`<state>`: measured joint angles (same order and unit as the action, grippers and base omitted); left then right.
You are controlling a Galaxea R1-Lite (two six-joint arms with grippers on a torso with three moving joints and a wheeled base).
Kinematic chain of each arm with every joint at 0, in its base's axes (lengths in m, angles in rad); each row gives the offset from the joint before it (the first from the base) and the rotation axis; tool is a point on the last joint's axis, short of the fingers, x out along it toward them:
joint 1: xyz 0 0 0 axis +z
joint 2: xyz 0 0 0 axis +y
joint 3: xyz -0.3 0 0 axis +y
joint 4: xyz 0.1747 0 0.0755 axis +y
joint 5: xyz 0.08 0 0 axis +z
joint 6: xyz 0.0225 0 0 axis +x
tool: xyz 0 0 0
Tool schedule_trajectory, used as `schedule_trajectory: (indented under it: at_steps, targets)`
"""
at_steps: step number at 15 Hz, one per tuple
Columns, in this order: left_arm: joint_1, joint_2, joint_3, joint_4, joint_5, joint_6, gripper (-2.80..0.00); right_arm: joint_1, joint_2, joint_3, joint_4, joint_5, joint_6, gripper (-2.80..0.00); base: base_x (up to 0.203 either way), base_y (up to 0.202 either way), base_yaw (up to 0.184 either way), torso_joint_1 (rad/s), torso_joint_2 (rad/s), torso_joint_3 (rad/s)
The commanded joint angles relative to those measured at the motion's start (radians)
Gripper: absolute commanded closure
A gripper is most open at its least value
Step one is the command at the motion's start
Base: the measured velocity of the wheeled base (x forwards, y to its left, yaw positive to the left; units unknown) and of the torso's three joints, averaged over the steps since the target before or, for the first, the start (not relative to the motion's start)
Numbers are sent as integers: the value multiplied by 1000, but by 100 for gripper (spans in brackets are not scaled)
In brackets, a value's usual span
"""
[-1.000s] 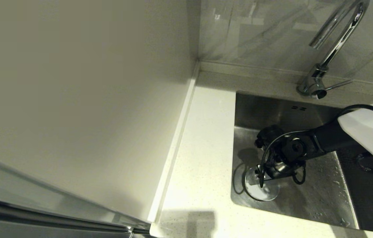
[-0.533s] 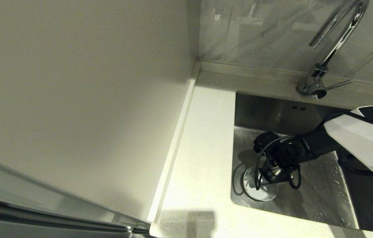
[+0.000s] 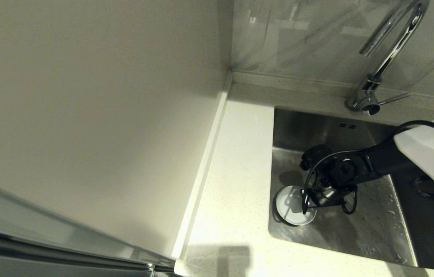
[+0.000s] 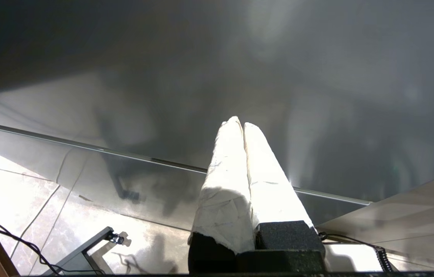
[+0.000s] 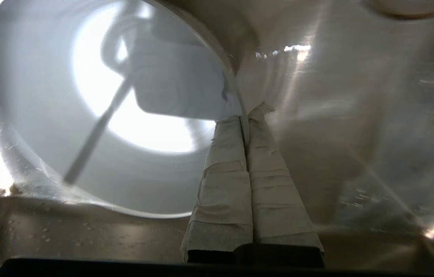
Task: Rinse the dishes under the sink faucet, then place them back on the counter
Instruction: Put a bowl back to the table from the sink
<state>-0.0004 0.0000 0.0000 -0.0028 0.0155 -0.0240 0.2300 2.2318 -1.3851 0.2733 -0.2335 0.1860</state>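
Observation:
A pale bowl [image 3: 290, 206], white or pale blue-grey, is in the near left corner of the sink [image 3: 359, 234], close to its left wall. My right gripper [image 3: 314, 198] reaches down into the basin and is shut on the bowl's right rim. In the right wrist view the rim of the bowl [image 5: 86, 146] runs in between the taped fingertips of the right gripper [image 5: 245, 115]. The faucet [image 3: 389, 54] stands at the back right with no water showing. My left gripper [image 4: 243, 124] is shut and empty, parked low away from the sink. The other bowls are out of view.
The white speckled counter [image 3: 236, 181] runs along the sink's left side, bounded by a raised strip and the cream wall panel [image 3: 86, 115]. A dark round shape [image 3: 428, 188], likely a shadow or reflection, lies under my right forearm. Water drops dot the basin floor.
My right gripper dipped towards the basin floor, then drew back a little. The bowl in it has shifted left, nearer the sink's left wall.

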Motion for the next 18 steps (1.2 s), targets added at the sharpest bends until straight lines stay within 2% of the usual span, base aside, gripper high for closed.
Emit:
schedule_trajectory:
  at_steps: [1, 3, 8, 9, 12, 14, 16, 18]
  targets:
    - [0, -3, 0, 0, 0, -1, 0, -15, -71, 6, 16, -1, 1, 0, 0, 0, 0, 0, 0, 0]
    - [0, -3, 0, 0, 0, -1, 0, -29, -150, 27, 47, -6, 11, 0, 0, 0, 0, 0, 0, 0]
    - [0, -3, 0, 0, 0, -1, 0, -82, -466, 194, 81, -41, 18, 0, 0, 0, 0, 0, 0, 0]
    - [0, -3, 0, 0, 0, -1, 0, -118, -533, 216, 83, -55, 16, 0, 0, 0, 0, 0, 0, 0]
    - [0, -3, 0, 0, 0, -1, 0, -317, -657, 241, 83, -78, -14, 0, 0, 0, 0, 0, 0, 0]
    - [0, -3, 0, 0, 1, -1, 0, -408, -741, 241, 67, -111, -108, 0, 0, 0, 0, 0, 0, 0]
    - [0, -3, 0, 0, 0, -1, 0, -432, -855, 250, 7, -129, -224, 0, 0, 0, 0, 0, 0, 0]
    - [0, -3, 0, 0, 0, -1, 0, -438, -983, 304, -151, -132, -412, 0, 0, 0, 0, 0, 0, 0]
